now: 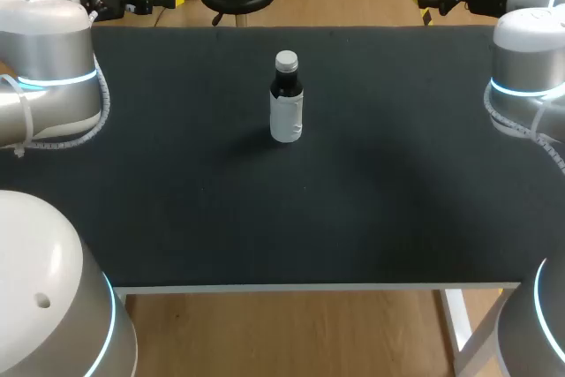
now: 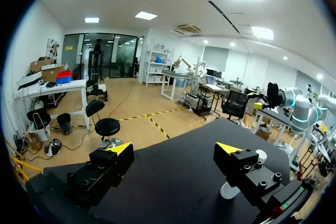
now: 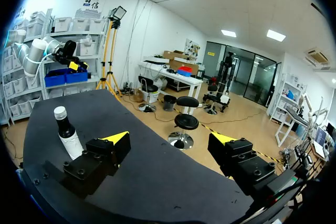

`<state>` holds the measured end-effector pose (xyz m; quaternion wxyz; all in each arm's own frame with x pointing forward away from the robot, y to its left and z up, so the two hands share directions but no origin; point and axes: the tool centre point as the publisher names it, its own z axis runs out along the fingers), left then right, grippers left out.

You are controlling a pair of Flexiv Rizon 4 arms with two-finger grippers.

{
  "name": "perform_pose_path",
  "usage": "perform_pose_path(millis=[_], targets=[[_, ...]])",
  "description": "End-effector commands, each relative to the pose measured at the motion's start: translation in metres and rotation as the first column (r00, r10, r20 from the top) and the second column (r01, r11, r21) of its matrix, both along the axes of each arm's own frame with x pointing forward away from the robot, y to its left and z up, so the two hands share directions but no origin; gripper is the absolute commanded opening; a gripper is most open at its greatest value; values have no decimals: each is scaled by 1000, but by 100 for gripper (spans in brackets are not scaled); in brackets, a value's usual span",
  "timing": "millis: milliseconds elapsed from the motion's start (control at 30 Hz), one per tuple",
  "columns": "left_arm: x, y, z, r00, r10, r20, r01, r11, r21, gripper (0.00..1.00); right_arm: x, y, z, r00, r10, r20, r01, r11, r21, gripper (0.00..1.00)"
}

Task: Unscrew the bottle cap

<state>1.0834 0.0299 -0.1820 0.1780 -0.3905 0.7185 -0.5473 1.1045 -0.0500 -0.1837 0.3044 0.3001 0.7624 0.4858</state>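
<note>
Black table (image 1: 177,218) bears one upright, capped bottle (image 1: 286,103) of dark liquid; left claw (image 2: 173,150) and right claw (image 3: 168,139) gape wide.

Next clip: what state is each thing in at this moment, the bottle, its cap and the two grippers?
bottle: upright on the table, held by neither gripper
cap: on the bottle's neck, nothing touching it
left gripper: open, empty, away from the bottle
right gripper: open, empty, away from the bottle
</note>
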Motion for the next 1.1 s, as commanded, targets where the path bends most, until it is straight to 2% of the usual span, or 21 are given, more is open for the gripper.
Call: perform_pose_path(millis=[33, 667, 767, 933, 1100], targets=[[0, 0, 1, 1000, -2, -4, 2, 1000, 1, 100, 0, 0, 0, 1000, 0, 0, 0, 1000, 0, 100], [0, 0, 1, 1000, -2, -4, 2, 1000, 1, 100, 0, 0, 0, 1000, 0, 0, 0, 1000, 0, 100], [-2, 0, 6, 992, -111, 58, 113, 993, -31, 100, 0, 0, 0, 1000, 0, 0, 0, 1000, 0, 100], [-8, -11, 6, 953, -272, 135, 280, 959, -47, 100, 0, 0, 0, 1000, 0, 0, 0, 1000, 0, 100], [-21, -25, 1, 872, -435, 224, 458, 887, -63, 100, 0, 0, 0, 1000, 0, 0, 0, 1000, 0, 100]])
